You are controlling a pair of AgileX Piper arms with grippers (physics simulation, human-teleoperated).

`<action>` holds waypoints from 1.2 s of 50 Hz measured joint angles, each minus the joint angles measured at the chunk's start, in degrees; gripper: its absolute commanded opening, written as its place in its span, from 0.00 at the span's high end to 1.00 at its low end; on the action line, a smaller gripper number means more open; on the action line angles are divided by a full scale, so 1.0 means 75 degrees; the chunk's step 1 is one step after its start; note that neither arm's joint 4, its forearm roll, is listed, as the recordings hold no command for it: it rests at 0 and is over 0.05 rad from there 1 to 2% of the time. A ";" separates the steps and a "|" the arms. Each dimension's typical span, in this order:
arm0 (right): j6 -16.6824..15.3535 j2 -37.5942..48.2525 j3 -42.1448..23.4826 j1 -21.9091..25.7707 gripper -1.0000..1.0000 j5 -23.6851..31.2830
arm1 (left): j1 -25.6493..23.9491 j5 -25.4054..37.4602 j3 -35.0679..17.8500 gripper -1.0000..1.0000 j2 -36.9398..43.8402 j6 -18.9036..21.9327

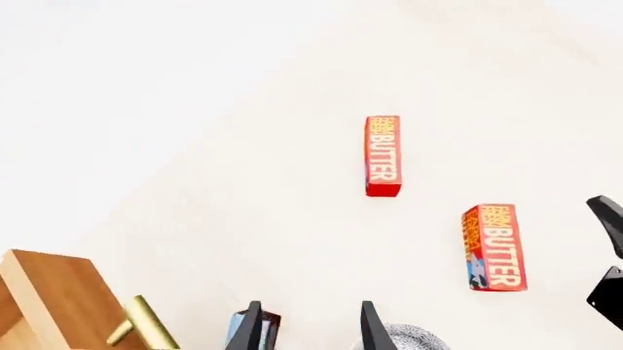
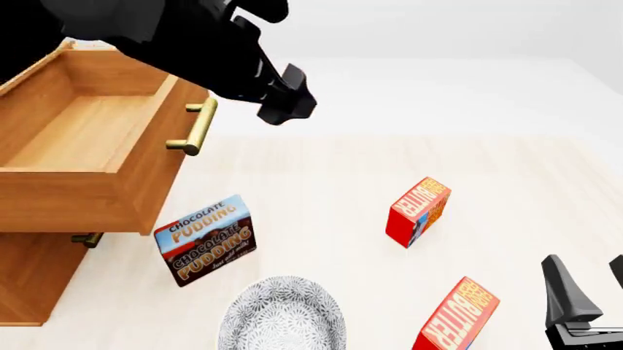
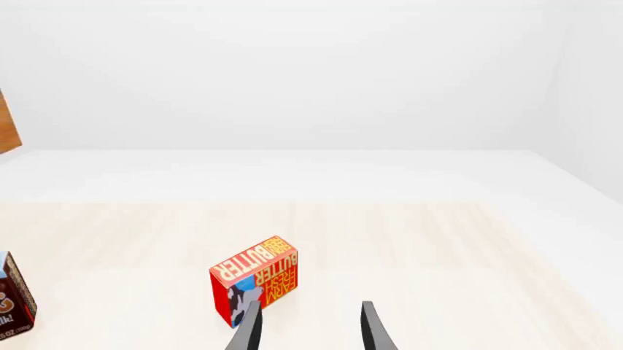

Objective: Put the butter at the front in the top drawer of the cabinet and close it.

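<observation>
Pale wood-grain worktop [image 2: 322, 168] runs back to a plain white wall. On it, the right gripper [image 3: 309, 332] has its fingers [image 3: 249, 327] apart with nothing between them. In the front view it sits low at the near right corner, just beside the butter [image 2: 457, 317] that lies nearest the arms, and not touching it. That near carton stands tilted on the worktop, red face and yellow lettering up.

The left gripper [image 1: 309, 332] is likewise spread and empty. It hangs high over the worktop, close to the top drawer [image 2: 87, 138] and well apart from both cartons.

Outward from there, the second butter carton [image 2: 419, 211] lies farther back, near the middle of the worktop. The right wrist view shows one carton by its fingers. Which of the two it is cannot be told for sure.

The top drawer of the cabinet [image 2: 34, 277] is pulled out and looks bare inside, so the opening step seems done. Picking up the front butter is the step in hand. The next move calls for the right arm to shift toward its own left, come down over the near carton with the fingers across its narrow sides, and close.

By count there are two butter cartons, one chocolate pudding box [image 2: 206, 239] and one patterned plate [image 2: 282, 317]. One cabinet holds two drawers, each with a brass handle [image 2: 195, 125]. The lower handle [image 2: 86, 239] only peeks out under the open drawer.
</observation>
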 measured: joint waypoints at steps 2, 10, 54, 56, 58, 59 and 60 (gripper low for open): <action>0.0000 0.0000 0.0000 0.0000 0.00 0.0000 | -0.0147 -0.0092 -0.0099 0.00 0.0184 -0.0096; 0.0000 0.0000 0.0000 0.0000 0.00 0.0000 | -0.0525 -0.0431 -0.0443 0.00 0.0819 -0.0405; 0.0000 0.0000 0.0000 0.0000 0.00 0.0000 | -0.1014 -0.2089 -0.1559 0.00 0.3539 -0.1733; 0.0000 0.0000 0.0000 0.0000 0.00 0.0000 | -0.1006 -0.2125 -0.1626 0.00 0.3660 -0.1763; 0.0000 0.0000 0.0000 0.0000 0.00 0.0000 | -0.0998 -0.2163 -0.1691 0.00 0.3779 -0.1794; 0.0000 0.0000 0.0000 0.0000 0.00 0.0000 | -0.0995 -0.2182 -0.1726 0.00 0.3838 -0.1810; 0.0000 0.0000 0.0000 0.0000 0.00 0.0000 | -0.0994 -0.2200 -0.1768 0.00 0.3904 -0.1830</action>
